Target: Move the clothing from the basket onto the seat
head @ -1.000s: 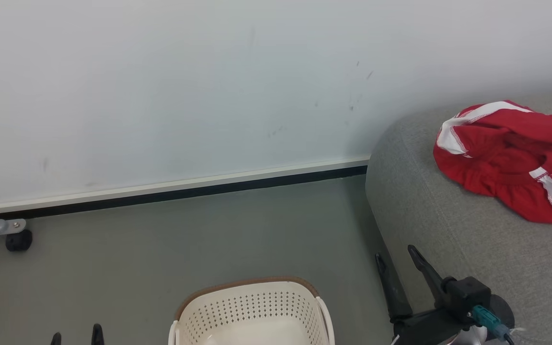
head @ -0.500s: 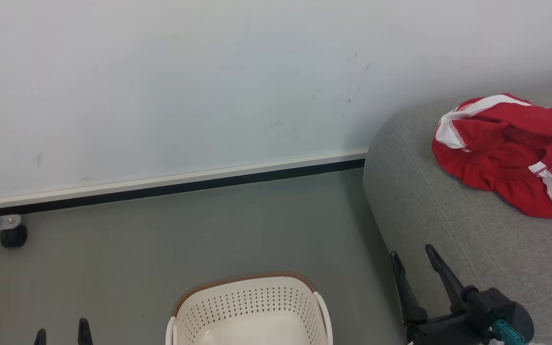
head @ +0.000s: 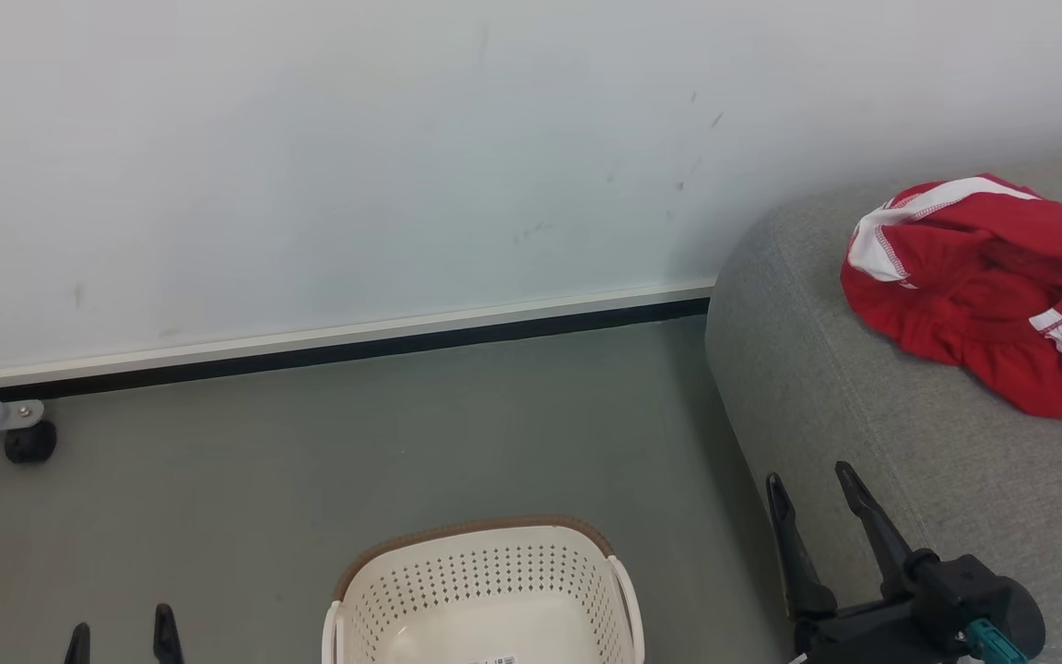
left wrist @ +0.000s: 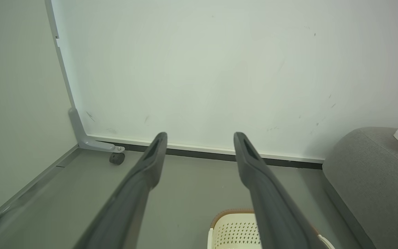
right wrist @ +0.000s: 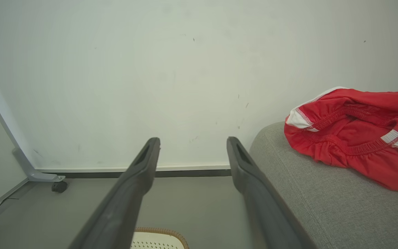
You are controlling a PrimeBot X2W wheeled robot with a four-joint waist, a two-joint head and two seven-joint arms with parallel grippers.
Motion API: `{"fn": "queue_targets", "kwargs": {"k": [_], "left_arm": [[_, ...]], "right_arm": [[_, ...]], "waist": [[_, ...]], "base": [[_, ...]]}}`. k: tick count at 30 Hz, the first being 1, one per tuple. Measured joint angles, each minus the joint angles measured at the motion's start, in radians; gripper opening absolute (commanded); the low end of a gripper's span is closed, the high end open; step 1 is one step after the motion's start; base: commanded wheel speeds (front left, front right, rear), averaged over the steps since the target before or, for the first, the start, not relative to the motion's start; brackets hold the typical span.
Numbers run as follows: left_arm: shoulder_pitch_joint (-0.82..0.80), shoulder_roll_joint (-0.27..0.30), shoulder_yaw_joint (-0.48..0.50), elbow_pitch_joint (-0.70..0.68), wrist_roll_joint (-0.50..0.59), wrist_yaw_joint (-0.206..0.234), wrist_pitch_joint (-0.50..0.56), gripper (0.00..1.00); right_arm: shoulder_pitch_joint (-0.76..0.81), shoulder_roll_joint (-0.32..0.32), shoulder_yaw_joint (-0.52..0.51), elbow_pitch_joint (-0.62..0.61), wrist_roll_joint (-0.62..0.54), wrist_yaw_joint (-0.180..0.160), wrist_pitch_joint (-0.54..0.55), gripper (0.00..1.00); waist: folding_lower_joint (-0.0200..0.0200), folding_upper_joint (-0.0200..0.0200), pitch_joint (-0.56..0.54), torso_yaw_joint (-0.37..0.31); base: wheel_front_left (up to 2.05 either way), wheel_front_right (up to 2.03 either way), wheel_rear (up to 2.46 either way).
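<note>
Clothing (head: 983, 295) lies crumpled on seat (head: 863, 415), well apart from basket (head: 485, 590). Left pincer (head: 121, 622) and right pincer (head: 809, 475) stand open, empty. Fabric is judged soft and light; pinch a raised fold.

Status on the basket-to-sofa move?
Done: red shorts lie on the grey sofa. In hand: nothing; left hand and right hand are both open and empty. Left: laundry basket shows no clothing, but its near end is cut off, so unconfirmed.
</note>
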Motion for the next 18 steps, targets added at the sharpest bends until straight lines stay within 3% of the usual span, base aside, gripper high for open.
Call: {"fn": "queue_targets", "kwargs": {"k": [18], "left_arm": [[0.001,-0.006,0.002,-0.002,0.025,0.000,0.000,1.00]], "right_arm": [[0.020,0.010,-0.026,-0.021,-0.027,-0.001,0.000,1.00]], "waist": [[0.0000,0.0000,-0.010,0.014]], "base": [[0.00,0.00,0.00]]}}
